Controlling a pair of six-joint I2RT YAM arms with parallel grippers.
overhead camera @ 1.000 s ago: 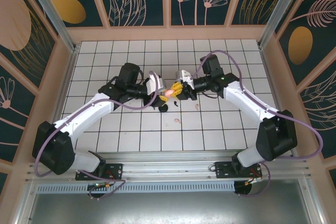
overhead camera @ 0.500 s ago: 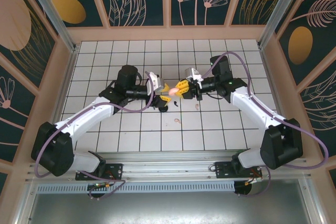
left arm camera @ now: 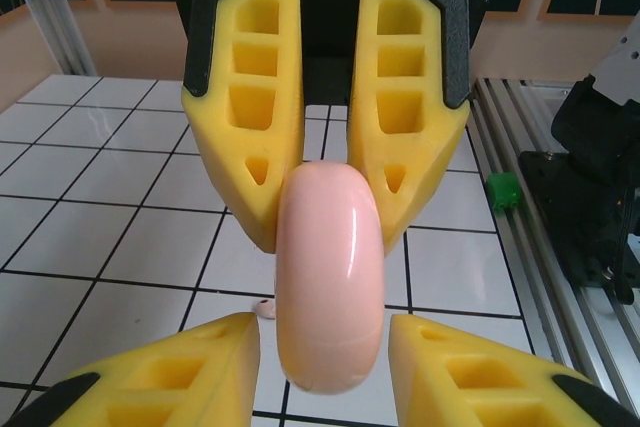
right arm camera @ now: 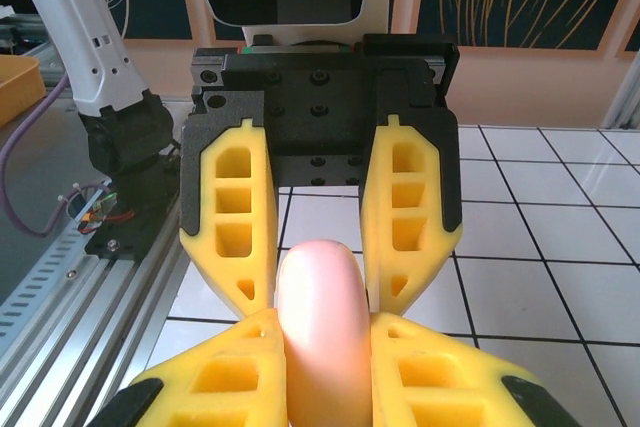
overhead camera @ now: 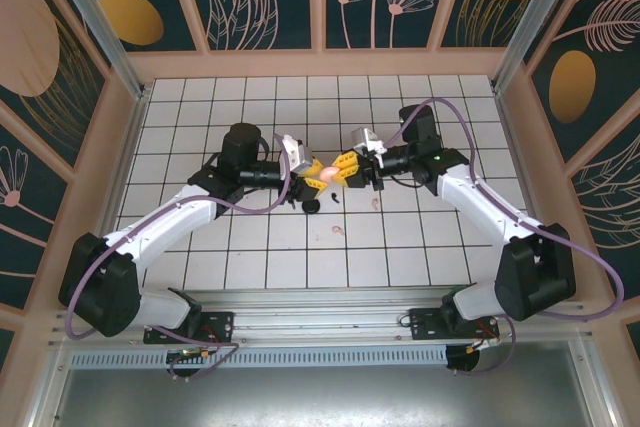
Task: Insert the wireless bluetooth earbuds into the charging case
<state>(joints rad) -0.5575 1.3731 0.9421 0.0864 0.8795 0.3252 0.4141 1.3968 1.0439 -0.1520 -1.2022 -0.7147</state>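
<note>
As right end effector (right arm camera: 325,332) clamps the case (right arm camera: 322,272), fingers (right arm camera: 215,387) hide its sides.

I count two grippers, my left gripper (overhead camera: 312,172) and my right gripper (overhead camera: 343,169), each with two yellow fingers (left arm camera: 455,377), so four fingers in all. There is one pale pink charging case (overhead camera: 327,176). I see two pale pink earbuds (overhead camera: 375,201) (overhead camera: 338,231). There are also two small black pieces (overhead camera: 312,205) (overhead camera: 334,197), too tiny for me to name surely.
</note>
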